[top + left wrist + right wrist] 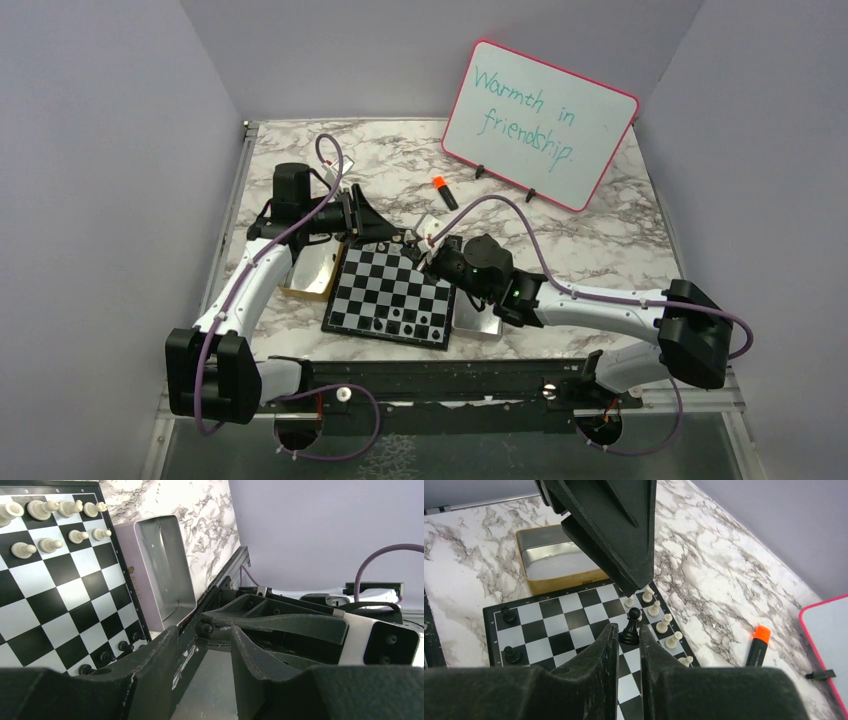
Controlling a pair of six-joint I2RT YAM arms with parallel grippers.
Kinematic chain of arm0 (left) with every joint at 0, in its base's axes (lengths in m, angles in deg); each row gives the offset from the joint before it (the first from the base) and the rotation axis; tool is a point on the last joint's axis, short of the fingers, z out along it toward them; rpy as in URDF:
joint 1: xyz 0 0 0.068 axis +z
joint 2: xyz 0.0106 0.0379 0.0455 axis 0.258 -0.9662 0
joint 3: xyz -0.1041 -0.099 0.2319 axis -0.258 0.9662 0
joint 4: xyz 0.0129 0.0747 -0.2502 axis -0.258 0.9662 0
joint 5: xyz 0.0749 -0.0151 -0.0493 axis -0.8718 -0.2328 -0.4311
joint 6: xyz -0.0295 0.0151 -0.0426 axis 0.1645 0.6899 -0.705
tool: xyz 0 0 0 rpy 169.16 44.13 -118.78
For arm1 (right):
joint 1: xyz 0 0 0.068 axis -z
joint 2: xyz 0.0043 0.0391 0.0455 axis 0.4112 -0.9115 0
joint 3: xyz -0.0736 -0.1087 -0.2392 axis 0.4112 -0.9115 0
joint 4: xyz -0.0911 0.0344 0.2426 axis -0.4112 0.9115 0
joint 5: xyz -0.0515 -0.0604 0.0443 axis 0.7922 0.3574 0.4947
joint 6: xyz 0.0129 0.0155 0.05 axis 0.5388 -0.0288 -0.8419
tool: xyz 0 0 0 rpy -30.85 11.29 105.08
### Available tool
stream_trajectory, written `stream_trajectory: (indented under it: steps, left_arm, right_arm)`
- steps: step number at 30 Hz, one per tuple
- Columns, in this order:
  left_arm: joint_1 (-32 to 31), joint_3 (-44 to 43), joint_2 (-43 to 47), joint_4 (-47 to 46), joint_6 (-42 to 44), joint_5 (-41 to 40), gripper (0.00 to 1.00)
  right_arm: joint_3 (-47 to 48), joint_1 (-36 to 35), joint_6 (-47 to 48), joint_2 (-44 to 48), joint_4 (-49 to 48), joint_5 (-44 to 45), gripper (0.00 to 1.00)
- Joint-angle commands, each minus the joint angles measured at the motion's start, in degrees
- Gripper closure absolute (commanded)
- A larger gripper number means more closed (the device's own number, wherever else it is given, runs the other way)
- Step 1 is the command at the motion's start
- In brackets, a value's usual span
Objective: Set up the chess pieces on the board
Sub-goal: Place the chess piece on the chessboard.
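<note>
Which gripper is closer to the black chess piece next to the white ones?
Right. The right gripper clamps the black piece between its fingers over the board. The left gripper hangs just beyond, near the white pieces.

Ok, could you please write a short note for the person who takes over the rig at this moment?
Left gripper: open, empty, near the far edge of the board.
Right gripper: shut on a black piece, over the board.
Done: white pieces stand in two rows on one side; a few black pieces stand on the opposite side.
Left: set down the held piece; the black side is not full yet.
</note>
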Motion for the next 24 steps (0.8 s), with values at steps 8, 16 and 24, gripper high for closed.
stream_trajectory:
  steps: [8,16,24]
  left_arm:
    - [-1.16,-0.82,1.08,-2.54,-1.08,3.93,0.67]
    - [-2.2,-0.38,0.99,-2.58,-1.26,4.85,0.74]
    - [-2.49,0.29,1.32,-2.32,-1.09,4.95,0.81]
  right_arm:
    - [0.1,-0.25,5.73,0.88,-5.08,-5.29,0.89]
    - [0.15,-0.25,6.08,0.82,-5.45,-5.68,0.89]
    - [-0.2,-0.26,5.97,1.06,-5.49,-5.57,0.89]
